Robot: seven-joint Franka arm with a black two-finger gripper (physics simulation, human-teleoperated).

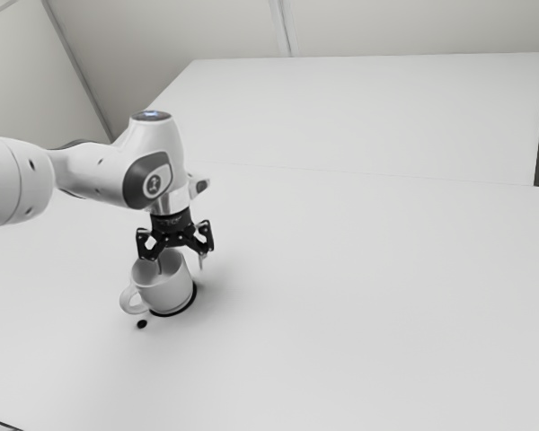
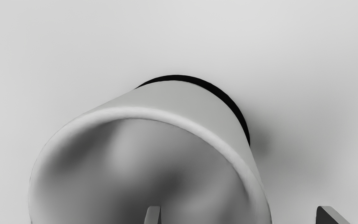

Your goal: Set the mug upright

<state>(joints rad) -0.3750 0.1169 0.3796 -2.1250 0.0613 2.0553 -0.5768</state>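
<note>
While jaws stand apart, one inside mug (image 1: 168,293), one outside

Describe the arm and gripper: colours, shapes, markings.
Arm: glossy white, rounded segments, small dark dots, a dark grey patch with a round light emblem, and a dark, blue-tinted disc on top. Gripper: black, angular linkages, two slim fingers with greyish tips.

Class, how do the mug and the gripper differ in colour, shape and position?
The mug is pale; the gripper is mostly black.
The mug is round and hollow with one handle; the gripper has two fingers, spread apart.
The mug sits on the table; the gripper hangs above the mug, one finger inside.
Both are toward the exterior view's left.
</note>
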